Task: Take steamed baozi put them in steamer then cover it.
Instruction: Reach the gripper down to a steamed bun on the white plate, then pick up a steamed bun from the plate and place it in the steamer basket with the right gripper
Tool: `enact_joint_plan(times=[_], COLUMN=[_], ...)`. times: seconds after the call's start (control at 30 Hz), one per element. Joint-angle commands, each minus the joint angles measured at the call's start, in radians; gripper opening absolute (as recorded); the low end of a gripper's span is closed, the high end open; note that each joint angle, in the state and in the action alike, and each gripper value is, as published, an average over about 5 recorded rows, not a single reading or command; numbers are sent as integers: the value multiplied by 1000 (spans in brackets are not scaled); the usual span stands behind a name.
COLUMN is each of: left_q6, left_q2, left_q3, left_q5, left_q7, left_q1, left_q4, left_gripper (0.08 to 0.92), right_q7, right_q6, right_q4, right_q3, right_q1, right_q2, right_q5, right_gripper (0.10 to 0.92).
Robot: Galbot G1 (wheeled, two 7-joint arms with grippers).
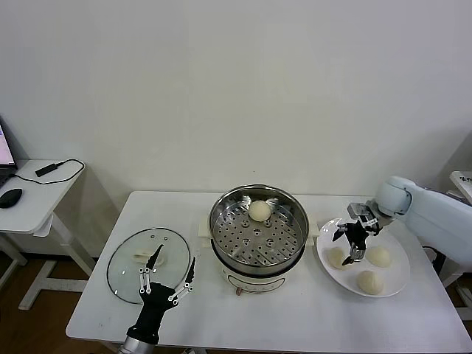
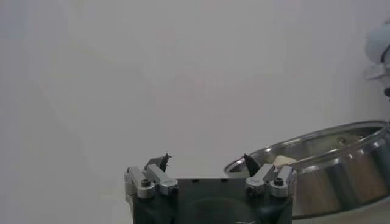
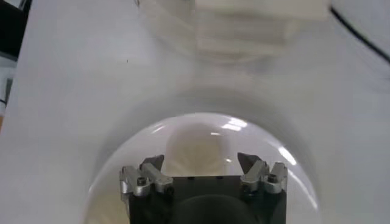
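Note:
The steamer [image 1: 258, 228] stands mid-table on its white cooker base, uncovered, with one baozi [image 1: 259, 211] at its far side. Three more baozi [image 1: 378, 256] lie on a white plate [image 1: 398, 276] to its right. My right gripper [image 1: 352, 245] hangs open just above the plate's left bun [image 1: 335, 258]. In the right wrist view that bun [image 3: 194, 146] sits between the open fingers of the right gripper [image 3: 201, 163]. The glass cover [image 1: 131, 271] lies flat on the table at the left. My left gripper [image 1: 175, 256] is open and empty at the cover's near right edge. In the left wrist view, it [image 2: 206, 161] points toward the wall.
A small white side desk [image 1: 29, 195] with a mouse and a cable stands off to the left, apart from the table. The table's front edge [image 1: 280, 346] runs close below the left gripper. The cooker base [image 3: 244, 30] shows beyond the plate in the right wrist view.

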Motion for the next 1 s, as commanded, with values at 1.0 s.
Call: enact_joint_plan(times=[1.0], left_q6=[6], left_q2=[16], left_q3=[24], left_q5=[1], left_q7=[-5], left_q1=[-13], left_q4=[-3], left_gripper=[823], right_q7=[-256], right_q6=[-62], right_q4=[162], right_q3=[-392], right_q1=[708], right_q2=[125], right_q5=[242], right_gripper=[645])
